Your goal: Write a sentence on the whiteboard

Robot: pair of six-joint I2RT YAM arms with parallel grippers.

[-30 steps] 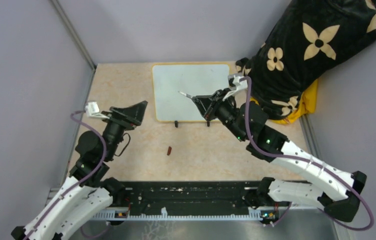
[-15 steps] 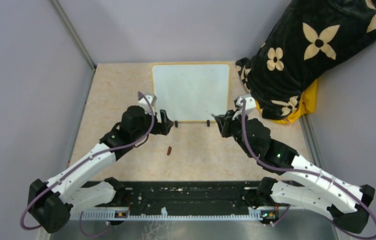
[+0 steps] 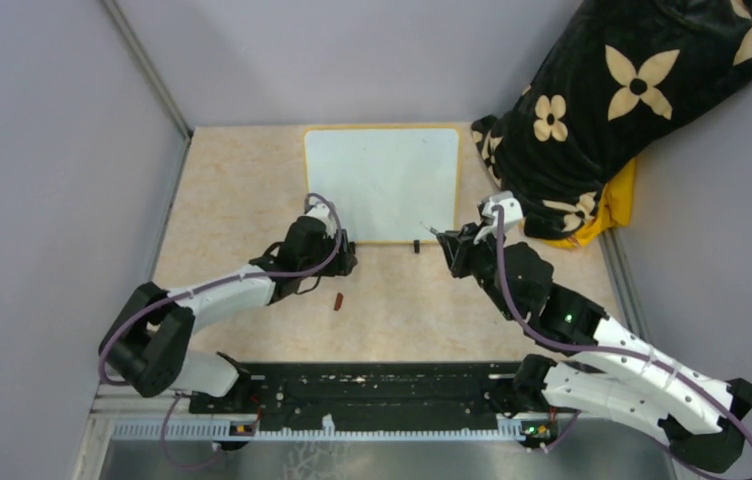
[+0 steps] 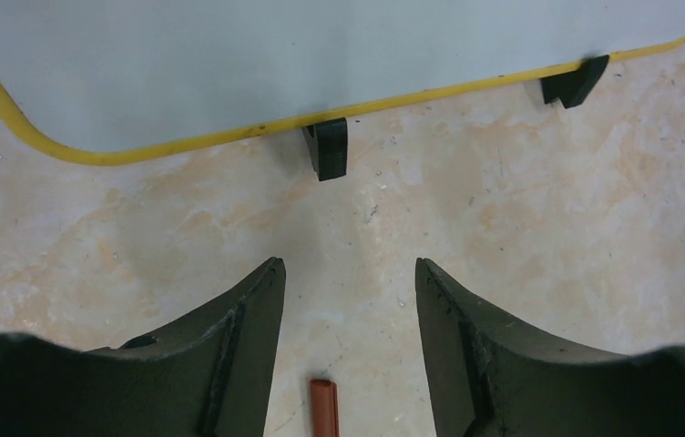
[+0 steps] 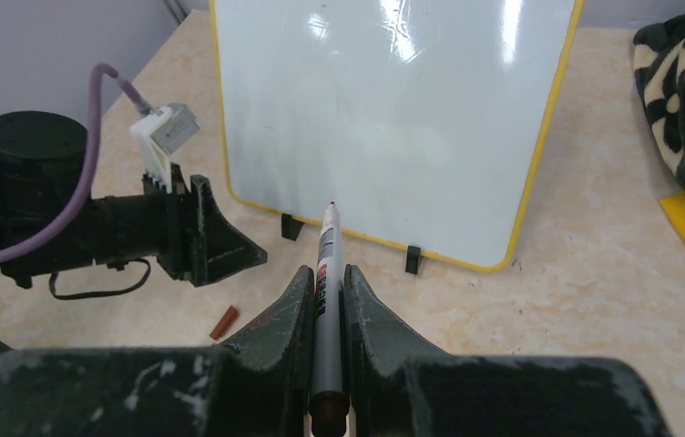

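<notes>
— Where's the board, and what have you got hold of?

— The whiteboard sits at the far middle of the table, with its two black feet on the edge nearest me. My right claw is clamped tight on a marker. It is uncapped, and its tip is high above the board, past its near edge. My left claw is about half open and closing, with nothing in it, low over the table just in front of the left foot. A small reddish cap lies on the table beneath it.

— Is any of the sentence down yet?

— None that I can see; the surface shows only glare. So I judge the step in hand is bringing my left claw to grip the board's near edge by the left foot, to steady it.

— How do you then write well?

— I should keep clear of the yellow frame rather than drag across it, then come down gently. I hold the pen far back, so hard pressure could lever it in my grip. Starting high and left leaves room for two lines. The board looks glossy and light, so it may skate, and my left claw is well placed to brace the near left corner. Slow strokes, with a clean lift between letters.
</notes>
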